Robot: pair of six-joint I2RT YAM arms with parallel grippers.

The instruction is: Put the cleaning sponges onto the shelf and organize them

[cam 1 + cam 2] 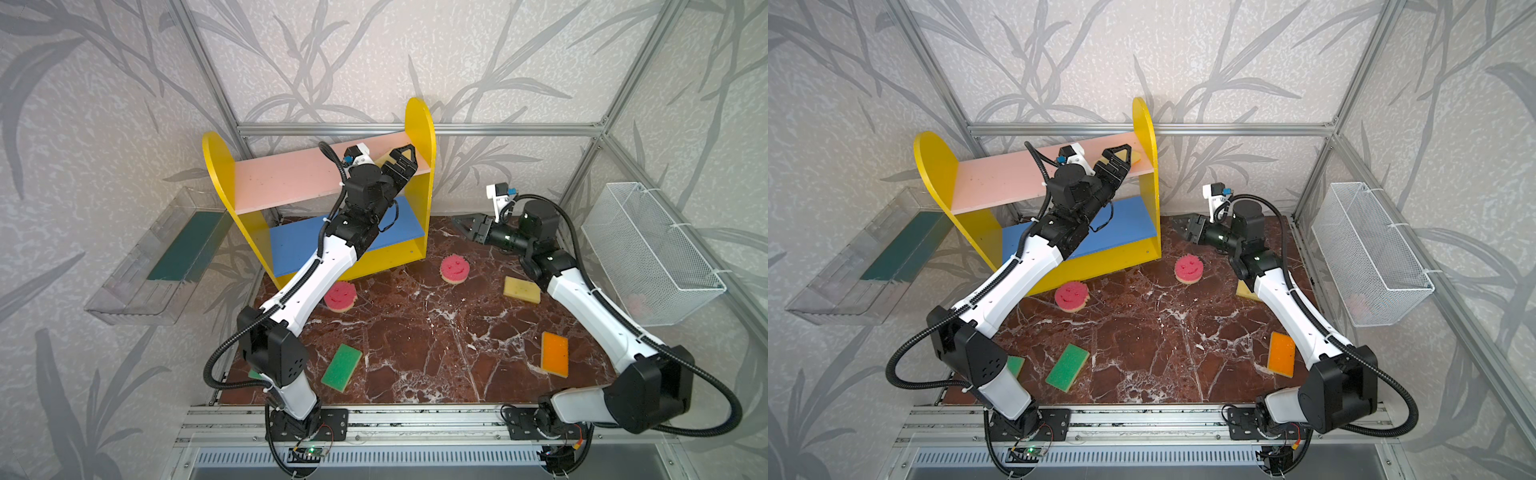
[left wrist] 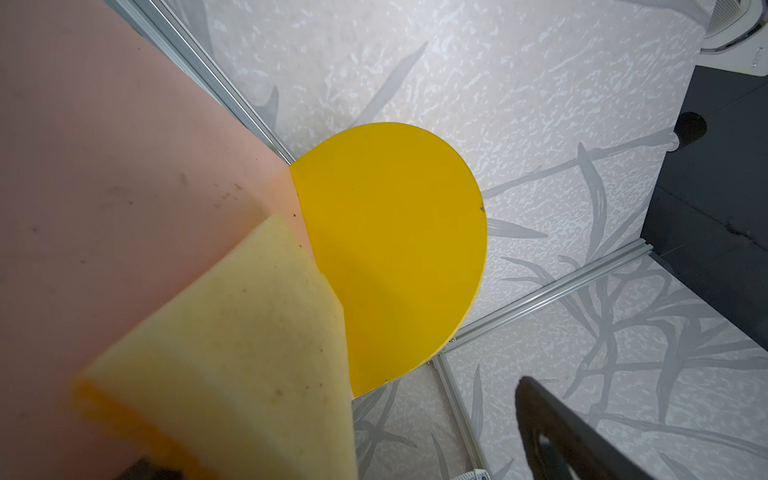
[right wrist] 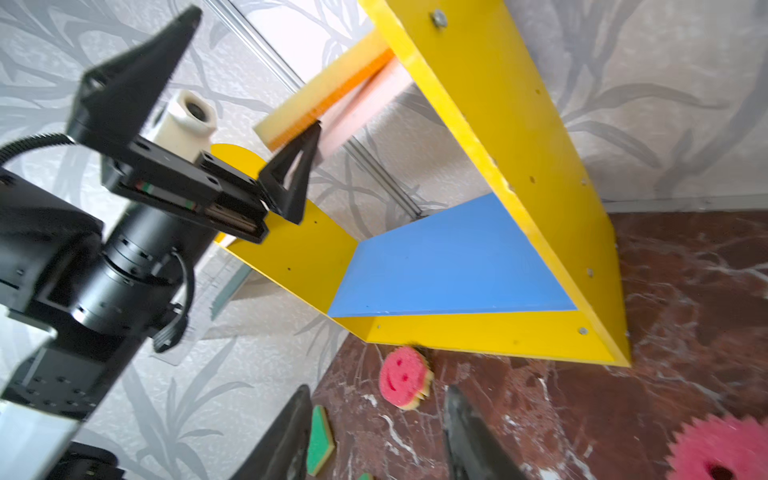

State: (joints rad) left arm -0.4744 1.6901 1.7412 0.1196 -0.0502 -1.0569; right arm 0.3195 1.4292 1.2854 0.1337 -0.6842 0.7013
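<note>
Left gripper (image 1: pixel 400 157): raised to the right end of the shelf's pink upper board (image 1: pixel 286 183), jaws spread as wide as they go, clamping nothing.
Sponge on the shelf (image 2: pixel 232 353): a yellow one with an orange face underneath, lying on the pink board close to the right side panel and jutting past the board's front edge; in the right wrist view one finger (image 3: pixel 291 174) touches its orange edge.
Right gripper (image 1: pixel 461 222): well above the table beside the shelf's right panel, pointing toward the shelf, its jaws partly apart and empty.
Shelf (image 1: pixel 420 137): at the back of the marble table (image 1: pixel 415 332), set at an angle; the blue middle board (image 1: pixel 299 245) is bare where it shows.
Pink smiley sponges: one (image 1: pixel 455 269) just in front of the shelf's right corner, one (image 1: pixel 340 296) by the front of its base, next to the left arm.
Yellow-side-up sponge (image 1: pixel 521 289): on the table beside the right arm.
Orange-faced sponge (image 1: pixel 555 353): near the front right.
Green-faced sponges: one (image 1: pixel 341 366) near the front left, another (image 1: pixel 1015 365) half hidden behind the left arm's base.
Sides: a clear tray (image 1: pixel 137 266) on the left, a wire basket (image 1: pixel 652 253) on the right.
</note>
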